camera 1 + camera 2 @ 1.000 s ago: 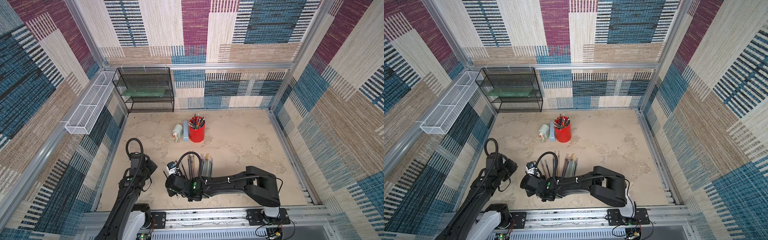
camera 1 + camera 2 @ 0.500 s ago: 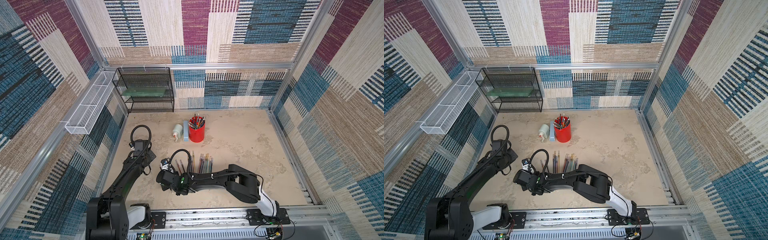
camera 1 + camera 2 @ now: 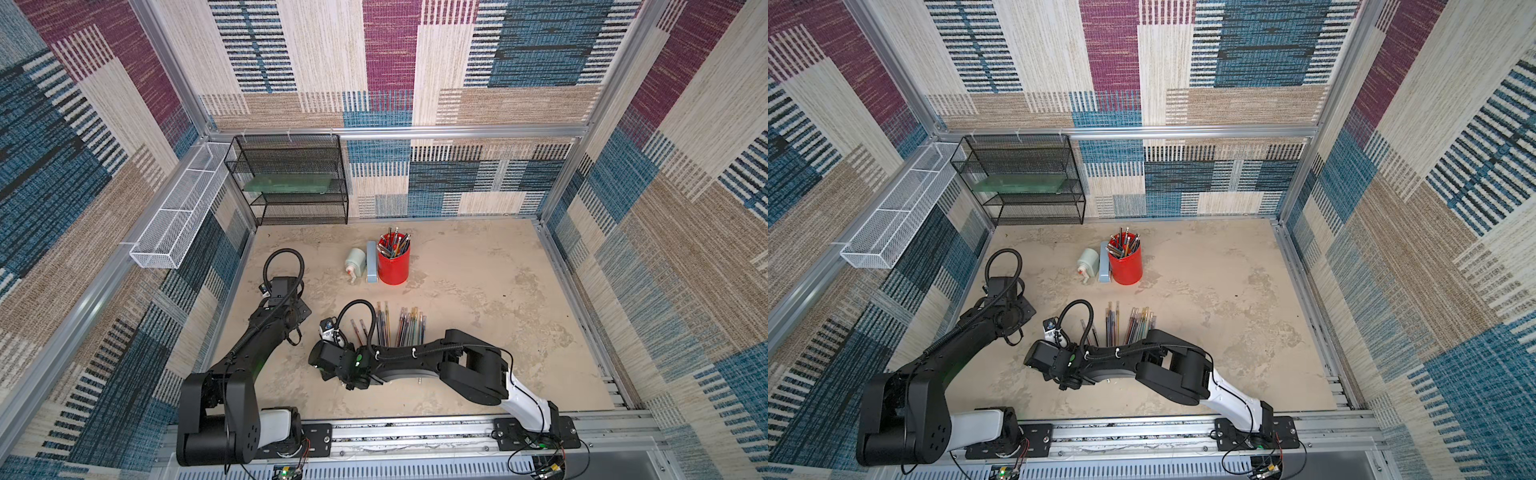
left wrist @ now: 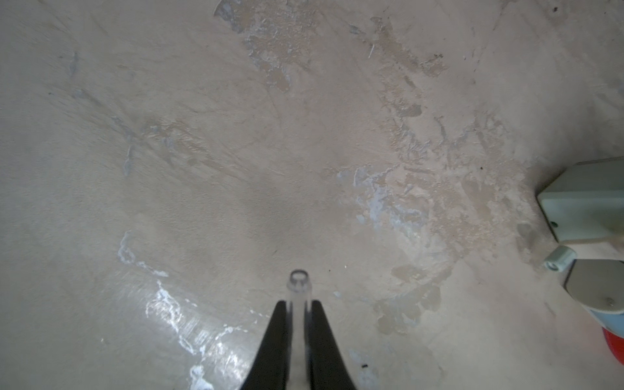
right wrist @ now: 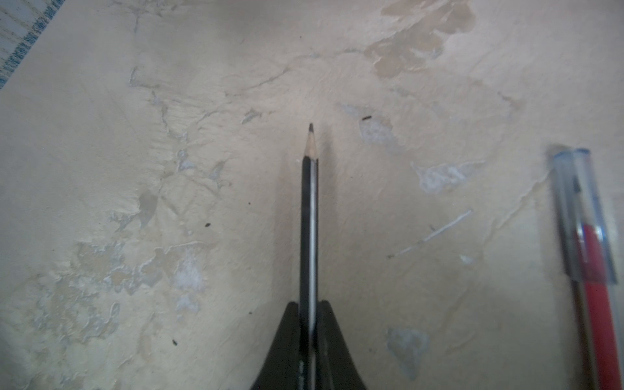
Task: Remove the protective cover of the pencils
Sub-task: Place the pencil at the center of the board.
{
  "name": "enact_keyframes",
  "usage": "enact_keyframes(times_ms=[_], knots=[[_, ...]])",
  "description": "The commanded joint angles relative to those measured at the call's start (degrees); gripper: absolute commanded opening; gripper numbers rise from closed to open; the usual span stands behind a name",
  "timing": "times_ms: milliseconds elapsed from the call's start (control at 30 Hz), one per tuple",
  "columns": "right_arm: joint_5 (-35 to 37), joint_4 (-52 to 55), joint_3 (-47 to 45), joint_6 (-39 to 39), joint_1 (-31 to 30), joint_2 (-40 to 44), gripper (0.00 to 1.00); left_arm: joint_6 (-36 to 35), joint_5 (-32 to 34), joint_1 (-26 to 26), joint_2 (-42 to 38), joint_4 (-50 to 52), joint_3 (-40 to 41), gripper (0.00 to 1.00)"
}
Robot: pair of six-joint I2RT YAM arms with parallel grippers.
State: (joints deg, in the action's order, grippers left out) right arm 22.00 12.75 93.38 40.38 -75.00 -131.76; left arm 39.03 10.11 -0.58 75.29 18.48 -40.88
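In the left wrist view my left gripper [image 4: 298, 302] is shut on a clear tube-like protective cover [image 4: 298, 283], whose open end pokes out past the fingertips above bare table. My right gripper [image 5: 310, 302] is shut on a black pencil [image 5: 309, 219] with its sharpened tip bare, held just over the table. Beside it lies a red pencil [image 5: 587, 243] with a clear cover on it. Both top views show a row of several pencils [image 3: 401, 328] [image 3: 1133, 326] lying behind the right arm [image 3: 399, 353]. The left arm [image 3: 266, 328] reaches toward the back left.
A red cup [image 3: 393, 266] full of pencils stands mid-table, with a blue block [image 3: 371, 262] and a pale green sharpener [image 3: 355, 259] [image 4: 587, 202] to its left. A black mesh shelf [image 3: 291, 183] and a white wire basket [image 3: 178, 216] line the back left.
The two grippers were close together at the front left. The left arm has since shifted slightly toward the back, and so has the right gripper.
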Motion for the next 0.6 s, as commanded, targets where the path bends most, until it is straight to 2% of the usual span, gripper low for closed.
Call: enact_keyframes(times_ms=[0, 67, 200, 567], knots=[[1.3, 3.7, -0.8, 1.1, 0.0, -0.7, 0.22, -1.7, -0.7, 0.0, 0.8, 0.1, -0.8, 0.0], [1.7, 4.1, -0.7, 1.2, -0.3, -0.4, 0.3, -1.9, -1.1, 0.0, 1.5, 0.1, -1.2, 0.0], [3.1, 4.9, -0.3, 1.5, -0.5, 0.0, 0.33, -2.4, -2.0, 0.0, 4.1, 0.9, -3.1, 0.0], [6.4, 8.7, 2.2, 1.8, -0.4, -1.3, 0.33, -3.3, -3.1, 0.0, 11.3, 4.7, -9.2, 0.0]])
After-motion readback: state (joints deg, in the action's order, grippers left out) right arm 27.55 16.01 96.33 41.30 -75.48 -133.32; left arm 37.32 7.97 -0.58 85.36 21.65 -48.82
